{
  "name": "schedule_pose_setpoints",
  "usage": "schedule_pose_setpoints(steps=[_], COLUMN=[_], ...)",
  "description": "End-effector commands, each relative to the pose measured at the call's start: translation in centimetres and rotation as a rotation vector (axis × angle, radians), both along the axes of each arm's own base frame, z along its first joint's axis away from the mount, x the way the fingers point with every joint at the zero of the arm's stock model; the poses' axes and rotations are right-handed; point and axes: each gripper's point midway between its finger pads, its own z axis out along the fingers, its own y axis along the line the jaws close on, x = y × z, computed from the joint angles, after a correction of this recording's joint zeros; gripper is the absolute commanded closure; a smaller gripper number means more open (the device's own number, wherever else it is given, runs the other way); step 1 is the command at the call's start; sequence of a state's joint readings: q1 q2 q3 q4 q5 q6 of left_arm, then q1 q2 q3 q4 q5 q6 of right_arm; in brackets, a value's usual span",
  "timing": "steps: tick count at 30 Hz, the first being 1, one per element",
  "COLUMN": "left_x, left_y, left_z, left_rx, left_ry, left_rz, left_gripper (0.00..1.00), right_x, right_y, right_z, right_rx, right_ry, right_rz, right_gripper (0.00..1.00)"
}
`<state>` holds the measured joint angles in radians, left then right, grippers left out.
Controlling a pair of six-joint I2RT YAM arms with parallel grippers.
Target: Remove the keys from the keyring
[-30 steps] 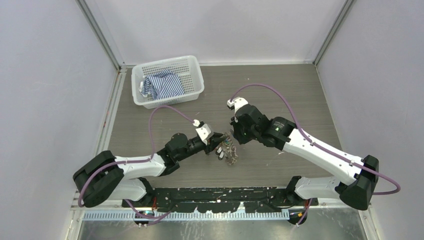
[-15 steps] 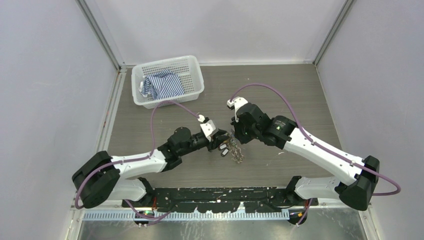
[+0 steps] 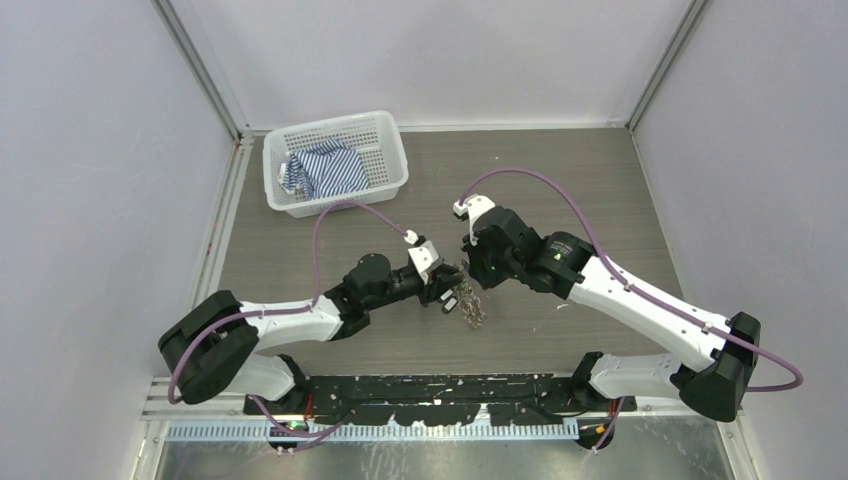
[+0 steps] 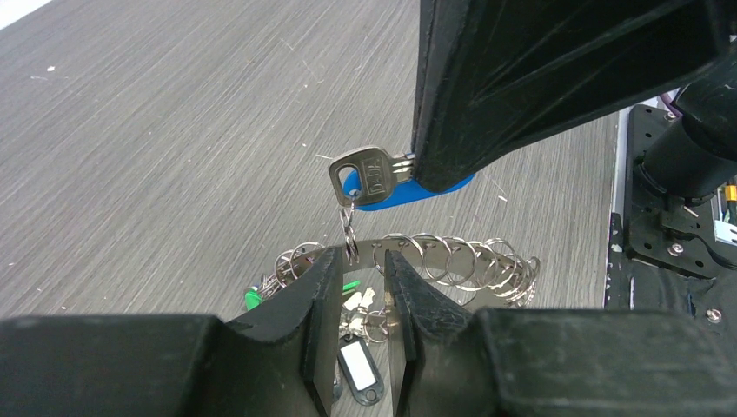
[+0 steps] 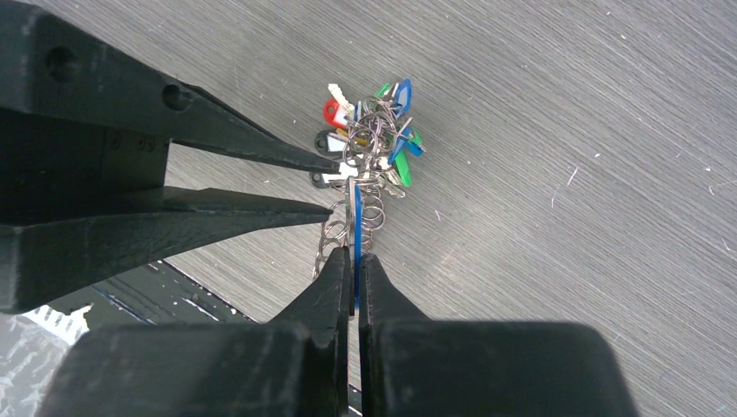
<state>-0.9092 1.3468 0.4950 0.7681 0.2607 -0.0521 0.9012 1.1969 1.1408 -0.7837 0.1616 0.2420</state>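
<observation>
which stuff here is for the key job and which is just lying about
For the job: small silvery metal keys with coloured tags; large thin metal keyring; left pincer; right pincer.
Lying about: white mesh basket; blue-and-white striped cloth.

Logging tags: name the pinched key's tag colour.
Blue tag; clearest in the left wrist view.

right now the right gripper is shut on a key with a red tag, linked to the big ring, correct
Not quite: the tag is blue, not red. The left wrist view shows it best: the right gripper is shut on a key with a blue tag, linked to the big ring.
</observation>
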Motion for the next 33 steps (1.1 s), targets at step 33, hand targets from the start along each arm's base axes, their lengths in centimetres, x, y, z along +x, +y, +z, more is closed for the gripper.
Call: schedule_pose_setpoints(steps=[33], left_x=[0.9], left_y=[0.4], left_z=[4.0], left_rx=[-0.143], left_ry=[-0.086], left_rz=[0.07], left_gripper=[1.0], right_x=[2.7], right_y=[-2.2], right_z=[-0.6], right_rx=[0.024], right_ry=[0.005], right_rz=[-0.264], right_gripper=[0.99])
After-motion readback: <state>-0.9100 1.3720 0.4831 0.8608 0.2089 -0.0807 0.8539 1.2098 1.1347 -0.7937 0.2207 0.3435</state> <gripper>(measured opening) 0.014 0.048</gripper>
